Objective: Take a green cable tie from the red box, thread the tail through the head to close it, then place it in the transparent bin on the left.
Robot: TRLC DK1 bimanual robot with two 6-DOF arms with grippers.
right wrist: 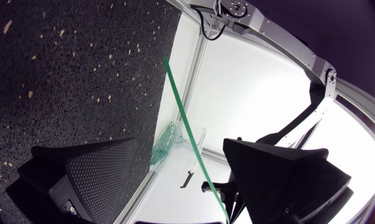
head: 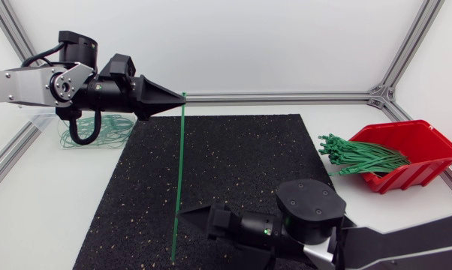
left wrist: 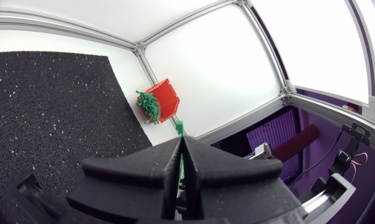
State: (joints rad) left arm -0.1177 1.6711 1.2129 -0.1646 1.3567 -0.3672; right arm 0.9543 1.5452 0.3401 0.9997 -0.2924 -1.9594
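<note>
Your left gripper [head: 179, 98] is sitting at the upper left of the head view, with its fingers pressed together on the top end of one green cable tie [head: 179, 172]. The left wrist view is showing the same clamp [left wrist: 182, 140]. The tie is hanging straight and unthreaded down the left part of the black mat [head: 241, 165]. Your right gripper [head: 182, 214] is pointing at the tie's lower stretch from the bottom centre. In the right wrist view its fingers [right wrist: 180, 142] are standing wide apart, with the tie [right wrist: 187, 118] running between them. The red box [head: 417, 135] is lying at the right, spilling its bundle of ties [head: 361, 156]. The transparent bin [head: 42, 118] is sitting at the upper left, under your left arm, holding looped ties [head: 109, 133].
</note>
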